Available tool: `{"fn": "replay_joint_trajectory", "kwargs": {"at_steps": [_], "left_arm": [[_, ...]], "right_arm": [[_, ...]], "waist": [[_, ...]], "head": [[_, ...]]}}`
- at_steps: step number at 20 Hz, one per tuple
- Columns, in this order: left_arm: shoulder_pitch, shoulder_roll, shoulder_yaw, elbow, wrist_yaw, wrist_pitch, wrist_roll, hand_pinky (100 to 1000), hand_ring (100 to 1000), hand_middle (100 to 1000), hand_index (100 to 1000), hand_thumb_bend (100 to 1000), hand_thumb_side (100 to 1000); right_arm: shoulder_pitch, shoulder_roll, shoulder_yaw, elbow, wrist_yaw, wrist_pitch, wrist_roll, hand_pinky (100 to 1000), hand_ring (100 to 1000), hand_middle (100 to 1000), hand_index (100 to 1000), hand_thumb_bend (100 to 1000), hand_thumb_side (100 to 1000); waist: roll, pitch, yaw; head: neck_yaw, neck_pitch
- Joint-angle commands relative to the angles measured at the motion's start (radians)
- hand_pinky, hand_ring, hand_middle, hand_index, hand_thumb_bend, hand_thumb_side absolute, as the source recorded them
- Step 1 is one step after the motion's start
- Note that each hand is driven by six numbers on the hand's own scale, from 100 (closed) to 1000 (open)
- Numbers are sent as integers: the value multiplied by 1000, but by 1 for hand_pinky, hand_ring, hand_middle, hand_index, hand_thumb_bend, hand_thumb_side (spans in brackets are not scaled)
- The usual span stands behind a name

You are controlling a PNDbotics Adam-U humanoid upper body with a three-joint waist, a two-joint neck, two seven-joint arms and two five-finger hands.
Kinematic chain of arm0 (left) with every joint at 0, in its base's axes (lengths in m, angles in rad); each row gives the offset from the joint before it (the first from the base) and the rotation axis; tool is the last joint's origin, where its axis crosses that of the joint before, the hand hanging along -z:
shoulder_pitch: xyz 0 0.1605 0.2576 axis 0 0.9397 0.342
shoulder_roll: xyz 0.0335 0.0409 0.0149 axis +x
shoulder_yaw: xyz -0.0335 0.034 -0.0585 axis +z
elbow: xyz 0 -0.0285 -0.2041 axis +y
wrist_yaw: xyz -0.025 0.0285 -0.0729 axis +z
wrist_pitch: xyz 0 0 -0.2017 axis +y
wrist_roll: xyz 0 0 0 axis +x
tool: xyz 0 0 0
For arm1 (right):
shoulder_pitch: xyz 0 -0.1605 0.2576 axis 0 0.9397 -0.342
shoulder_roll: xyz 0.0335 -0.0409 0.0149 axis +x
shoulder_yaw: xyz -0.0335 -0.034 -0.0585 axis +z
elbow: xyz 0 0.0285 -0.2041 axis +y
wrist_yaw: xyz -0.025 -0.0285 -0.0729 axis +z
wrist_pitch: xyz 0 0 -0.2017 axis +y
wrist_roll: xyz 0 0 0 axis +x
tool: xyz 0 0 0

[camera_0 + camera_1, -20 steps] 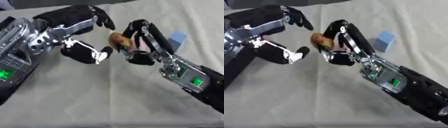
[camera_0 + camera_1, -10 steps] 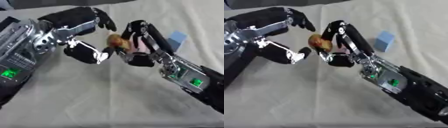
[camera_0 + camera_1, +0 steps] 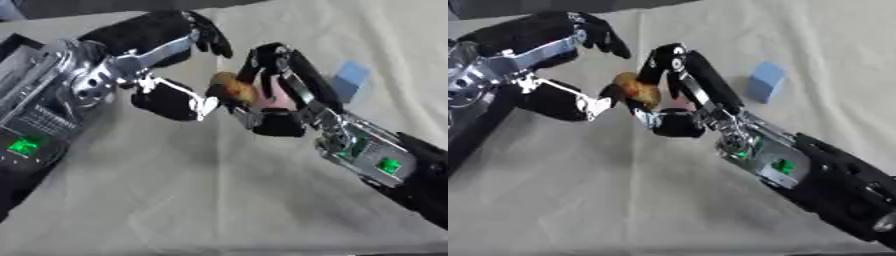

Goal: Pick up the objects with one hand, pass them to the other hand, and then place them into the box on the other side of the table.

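Brown rounded object [image 3: 636, 89] pinched in curled right hand [image 3: 677, 95], spread left hand [image 3: 171, 75] touching it

My two hands crowd the middle of the table: the left hand [image 3: 166, 75] and the right hand [image 3: 271, 95] meet around a small brown object [image 3: 232, 87], with barely any gap between them there. Just beyond my right hand sits a blue block [image 3: 765, 82], apart from the fingers but near, blocking that side. The near part of the cloth-covered table [image 3: 201, 200] between my forearms lies bare, and I see bare cloth at the far right too.
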Motion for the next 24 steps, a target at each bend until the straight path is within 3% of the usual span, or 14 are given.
{"fn": "replay_joint_trajectory", "kwargs": {"at_steps": [1,12,17,24], "left_arm": [[-12,0,4,3,-2,-8,3,818,786,729,803,194,289],[-12,-5,4,23,-41,-61,-55,816,794,743,824,300,252],[-11,-15,5,53,-88,-96,-36,805,790,740,821,338,174],[-1,-29,2,100,-126,-132,-4,797,783,729,808,334,145]], "right_arm": [[-15,-10,-4,-15,9,-10,-3,221,479,419,425,234,100],[-16,-12,-1,-15,25,-16,-13,222,478,417,424,241,100],[-18,-12,0,-15,22,-26,-17,220,476,415,422,241,100],[-18,-9,6,-15,22,-37,-21,218,474,414,421,245,100]], "waist": [[7,-16,1],[6,-15,5],[7,-16,1],[7,-16,-5]], "head": [[1,5],[12,5],[17,5],[22,5]]}}
